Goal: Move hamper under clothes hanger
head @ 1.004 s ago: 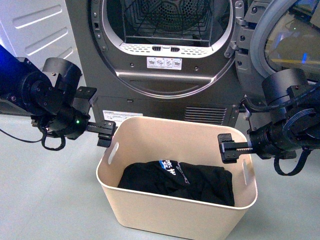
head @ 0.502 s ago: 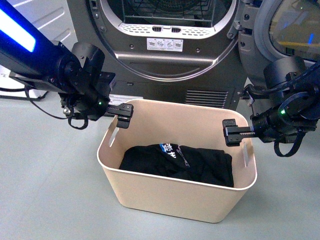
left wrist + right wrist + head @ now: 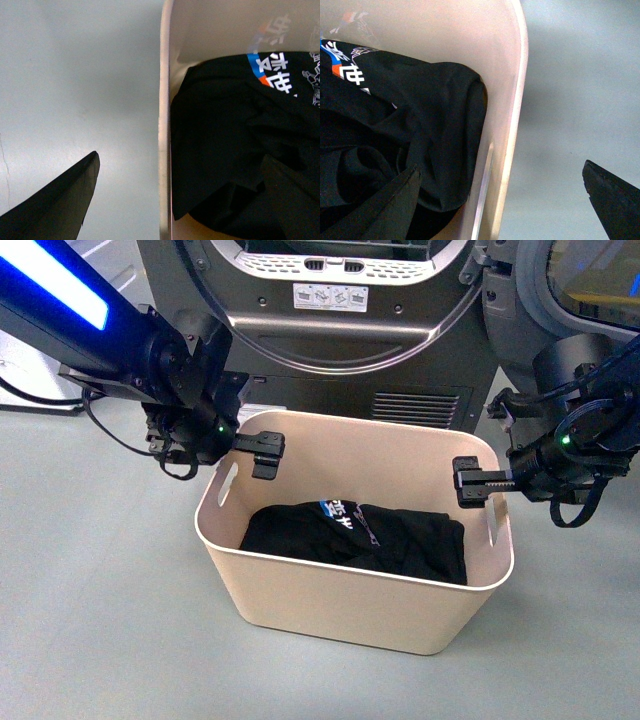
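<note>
Task's barely begun, imo. The hamper (image 3: pixel 340 605) sits on the floor (image 3: pixel 90 600) right in front of the washing machine (image 3: pixel 340 360), with black clothes (image 3: pixel 360 545) heaped on its bottom. The clothes hanger isn't in any view, so the whole move is left: grip, shift, set down under the bar.

My left gripper (image 3: pixel 262 452) hangs over the hamper's left short end. My right gripper (image 3: pixel 468 483) hangs over the right short end, just above the slot handle (image 3: pixel 491 532). Both jaws are spread wide, nothing grasped. In each wrist view one finger (image 3: pixel 65 200) is outside over the floor and the other inside over the clothes, w/ the wall between. Can't tell if any pad touches the rim. Next job, I'd say: clamp both walls evenly.
</note>
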You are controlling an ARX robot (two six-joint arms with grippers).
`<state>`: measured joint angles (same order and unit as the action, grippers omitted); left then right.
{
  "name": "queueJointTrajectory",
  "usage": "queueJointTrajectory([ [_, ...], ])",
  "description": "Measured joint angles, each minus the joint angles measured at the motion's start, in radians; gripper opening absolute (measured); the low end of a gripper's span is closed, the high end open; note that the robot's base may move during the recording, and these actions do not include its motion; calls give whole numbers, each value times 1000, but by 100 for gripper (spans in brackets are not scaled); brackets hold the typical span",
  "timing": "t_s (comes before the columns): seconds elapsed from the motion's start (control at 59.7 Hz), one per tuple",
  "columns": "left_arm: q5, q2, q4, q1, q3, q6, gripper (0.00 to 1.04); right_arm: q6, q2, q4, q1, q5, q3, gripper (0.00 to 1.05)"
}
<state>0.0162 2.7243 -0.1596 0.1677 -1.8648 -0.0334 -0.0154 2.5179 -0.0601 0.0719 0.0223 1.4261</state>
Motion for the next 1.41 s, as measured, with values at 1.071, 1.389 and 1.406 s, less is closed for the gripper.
queueJointTrajectory([
  [1.071, 4, -6, -65, 18, 54, 10, 4, -19, 13, 119, 16, 48, 46, 3],
  [1.389, 18, -138, -5, 25, 170, 9, 4, -23, -78, 91, 17, 21, -32, 3],
  [1.406, 19, -141, -2, 25, 172, 9, 4, -24, -79, 88, 17, 19, -36, 3],
])
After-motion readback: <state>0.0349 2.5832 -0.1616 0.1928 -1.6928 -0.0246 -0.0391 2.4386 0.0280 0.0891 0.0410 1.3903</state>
